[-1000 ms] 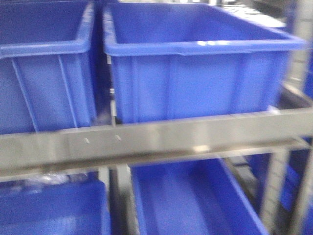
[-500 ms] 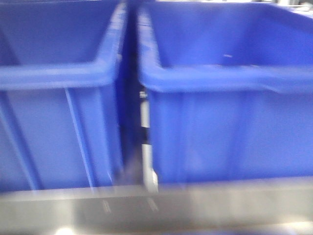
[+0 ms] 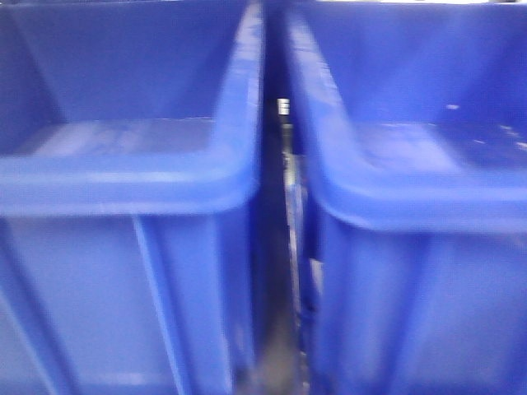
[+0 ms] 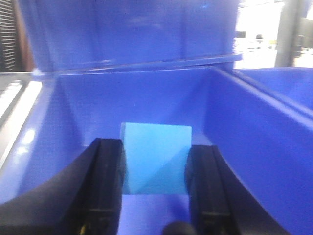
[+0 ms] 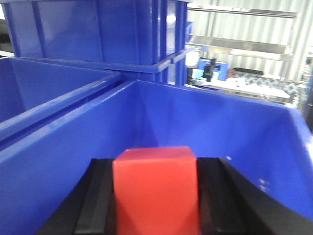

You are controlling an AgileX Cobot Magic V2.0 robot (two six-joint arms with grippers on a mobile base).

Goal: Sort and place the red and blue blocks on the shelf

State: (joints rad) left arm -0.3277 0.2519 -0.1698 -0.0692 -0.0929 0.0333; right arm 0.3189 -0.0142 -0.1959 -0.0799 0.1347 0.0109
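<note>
— Exterior front-facing view: just the left bin (image 3: 123, 173) and the right bin (image 3: 412, 181), both blue, with a dark gap (image 3: 276, 247) between them. Where are the blocks?

— In the hands. Left of the gap, the left hand (image 4: 155, 169) pinches the blue block (image 4: 155, 156) between its black fingers, still short of that bin. Right of the gap, the right hand (image 5: 155, 196) clamps the red block (image 5: 155, 186) the same way.

— Which arm is nearer, then?

— Both still have to reach. Each cube sits squarely between its own fingers, and there's no long axis to mind. I'd guess the release goes straight down. How high off the floor, I can't tell.
</note>
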